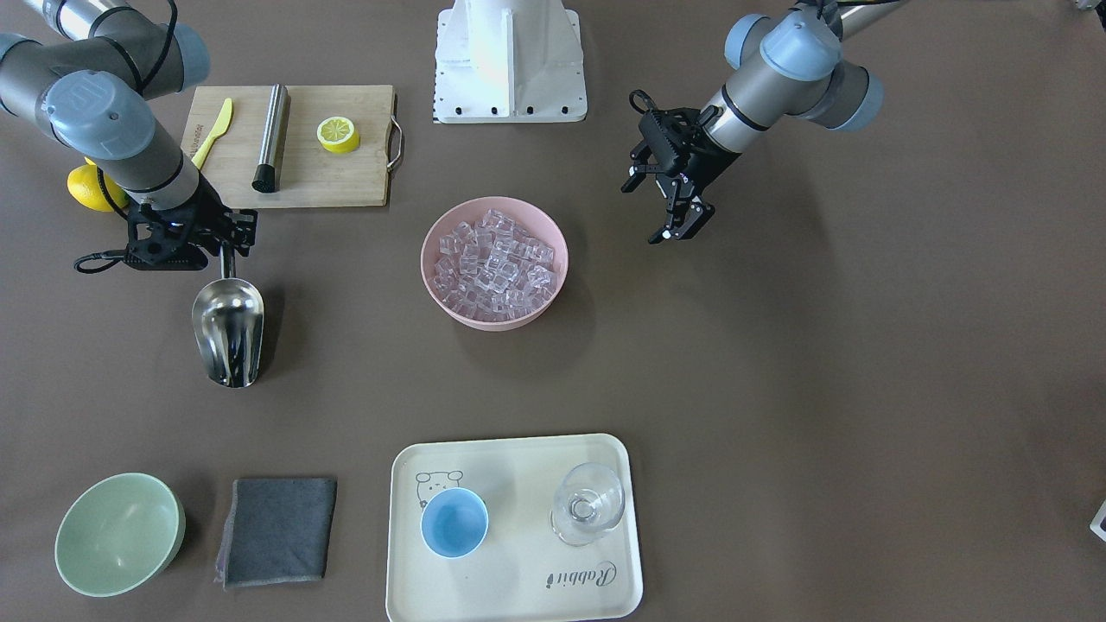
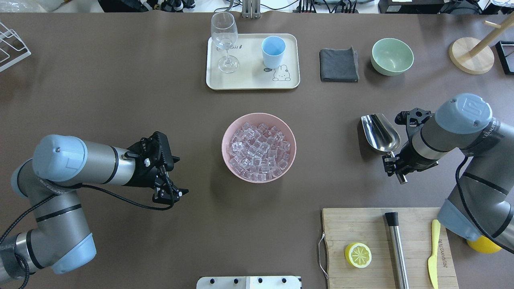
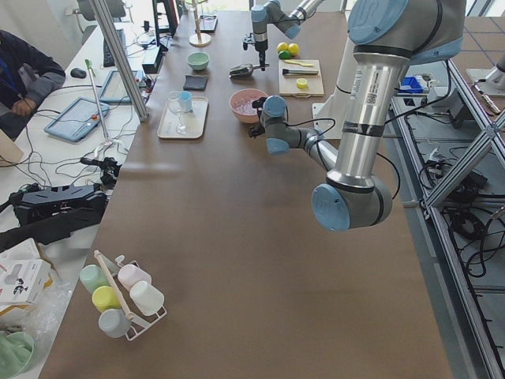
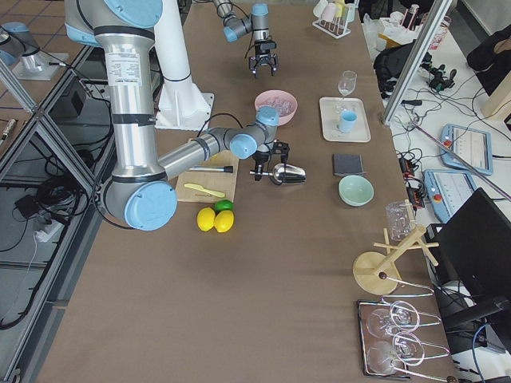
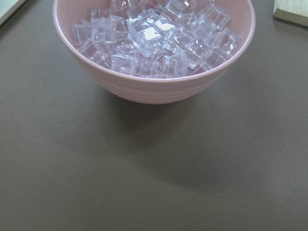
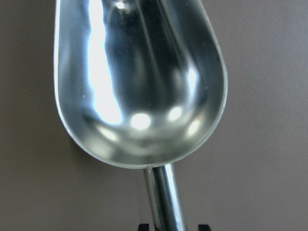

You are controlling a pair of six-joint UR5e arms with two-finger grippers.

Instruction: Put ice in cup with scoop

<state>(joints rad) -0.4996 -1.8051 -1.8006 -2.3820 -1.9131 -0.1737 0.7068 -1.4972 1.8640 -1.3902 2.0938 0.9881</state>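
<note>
The brown tabletop [image 1: 778,363] has a cream tray [image 1: 518,466] at the edge far from the robot. A pink bowl [image 1: 497,323] in the middle holds the heaped ice [image 1: 494,259]. The left end effector [image 1: 646,212] hangs near the bowl, spread wide and holding nothing. The right end effector [image 1: 226,250] is closing on the handle of the steel scoop [image 1: 227,333], whose trough is empty, well apart from the bowl. The light-blue cup [image 1: 454,522] stands upright and empty on the tray, beside a stemmed glass [image 1: 587,505].
</note>
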